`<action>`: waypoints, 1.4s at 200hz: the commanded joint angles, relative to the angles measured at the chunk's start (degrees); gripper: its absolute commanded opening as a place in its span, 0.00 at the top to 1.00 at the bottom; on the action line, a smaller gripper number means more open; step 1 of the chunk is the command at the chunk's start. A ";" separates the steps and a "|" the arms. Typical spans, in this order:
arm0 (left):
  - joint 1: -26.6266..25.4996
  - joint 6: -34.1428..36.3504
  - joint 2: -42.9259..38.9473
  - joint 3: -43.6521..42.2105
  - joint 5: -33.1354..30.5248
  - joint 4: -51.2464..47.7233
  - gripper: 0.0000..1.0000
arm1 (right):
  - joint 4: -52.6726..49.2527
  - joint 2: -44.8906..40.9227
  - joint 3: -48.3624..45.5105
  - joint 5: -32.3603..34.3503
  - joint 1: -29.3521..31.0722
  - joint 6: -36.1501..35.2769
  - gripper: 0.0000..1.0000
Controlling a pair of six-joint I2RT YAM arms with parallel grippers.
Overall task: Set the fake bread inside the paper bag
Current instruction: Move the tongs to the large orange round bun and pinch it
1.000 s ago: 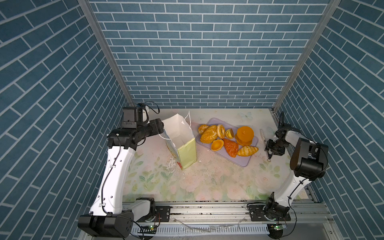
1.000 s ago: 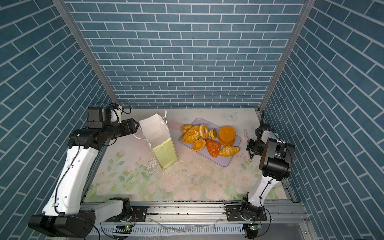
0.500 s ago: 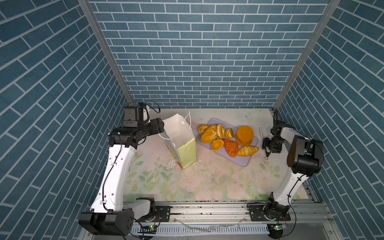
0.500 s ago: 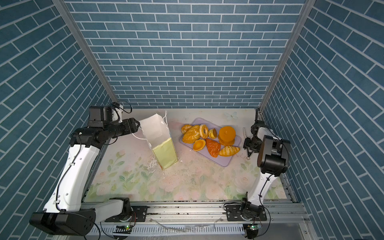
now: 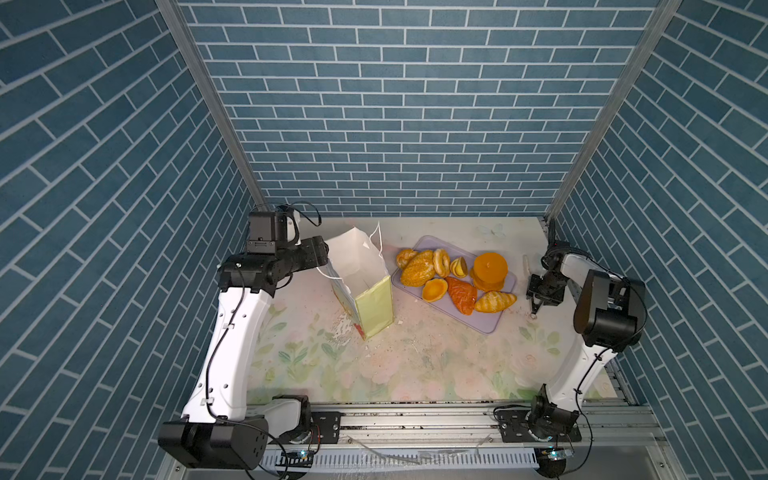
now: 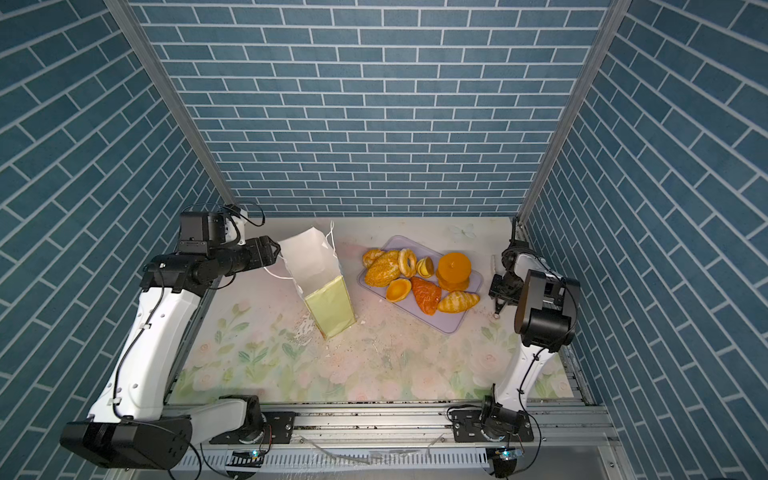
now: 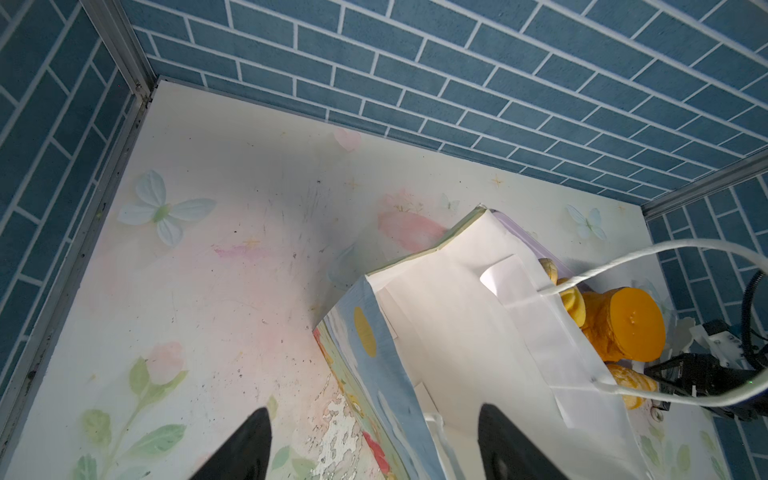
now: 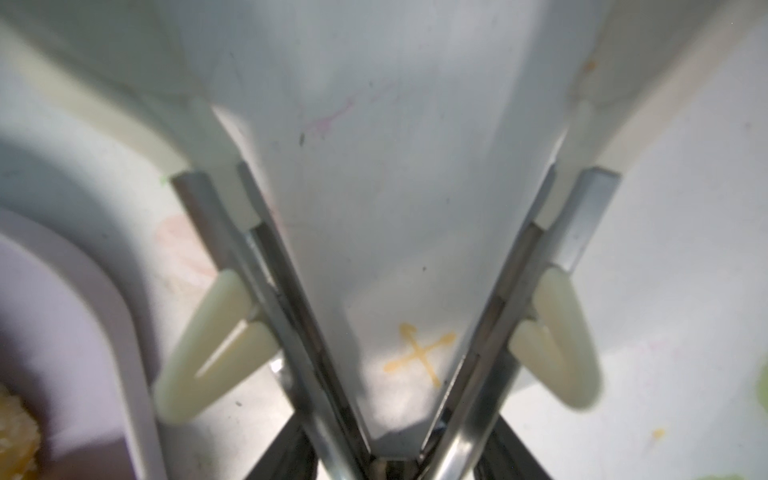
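Left gripper [image 7: 372, 411]: fingers spread wide, nothing pinched. The near wall of the paper bag [image 5: 374, 299] ran up between the two black fingertips; unclear if either tip touched the paper. In both top views it sat at the bag's left rim, up off the table [image 5: 415, 365].

Right gripper [image 8: 392, 459]: low, close over the table, black fingers either side of the hinge end of metal tongs [image 8: 490, 332] with cream grips. The tong arms splayed in a V away from the camera. Could not tell whether the fingers had clamped the tongs or only flanked them. In both top views this gripper was just beside the right edge of the lavender tray [image 5: 485, 321], apart from the food.

The bag stood on the table, leaning a bit, mouth open, white inside showing, one cord handle [image 7: 623, 257] looping out. It was left of the tray, near but not touching.

Fake bread [image 5: 417, 268]: every piece seen lay on the tray, including seeded loaf, bagel, tart shells, pancake stack [image 5: 490, 270] and two croissants. The golden croissant [image 5: 494, 301] was nearest the right gripper.
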 commanded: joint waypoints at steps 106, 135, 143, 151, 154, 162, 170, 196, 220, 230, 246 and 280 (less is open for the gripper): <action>0.21 -2.10 -5.66 -1.44 1.19 -2.21 0.20 | -2.45 -18.95 -4.14 0.93 3.02 -1.28 0.48; 0.20 -2.18 -6.41 -1.81 0.93 -2.44 0.20 | -3.70 -21.80 -4.34 0.44 3.71 -2.31 0.48; 0.21 -2.14 -6.46 -1.68 1.14 -2.56 0.20 | -4.24 -22.33 -4.17 0.39 3.75 -2.49 0.48; 0.21 -2.06 -6.40 -1.47 1.28 -2.65 0.20 | -4.52 -22.91 -4.12 0.39 3.74 -2.79 0.48; 0.21 -2.11 -6.45 -1.44 1.36 -2.72 0.20 | -4.63 -23.07 -4.12 0.56 3.73 -2.85 0.48; 0.19 -2.11 -6.48 -1.30 1.52 -2.65 0.20 | -5.32 -23.45 -3.88 0.97 3.82 -2.97 0.48; 0.22 -2.18 -6.65 -1.20 1.54 -2.65 0.20 | -6.07 -23.97 -3.60 1.32 3.89 -3.15 0.49; 0.17 -2.27 -6.88 -0.46 1.89 -2.89 0.21 | -7.34 -28.15 -3.05 3.65 4.31 -3.86 0.49; 0.22 -0.84 -7.09 0.90 1.28 -5.29 0.21 | -8.23 -33.78 -2.48 5.08 4.21 -6.70 0.49; 0.22 -0.08 -7.35 1.30 0.41 -6.41 0.21 | -9.21 -35.51 -2.00 3.56 4.27 -7.35 0.49; 0.22 0.23 -7.31 1.53 0.54 -7.09 0.21 | -11.50 -37.23 -0.54 0.63 4.36 -7.59 0.49; 0.18 -0.81 -7.27 1.04 1.50 -6.61 0.21 | -16.26 -38.64 3.59 -4.45 6.49 -7.84 0.49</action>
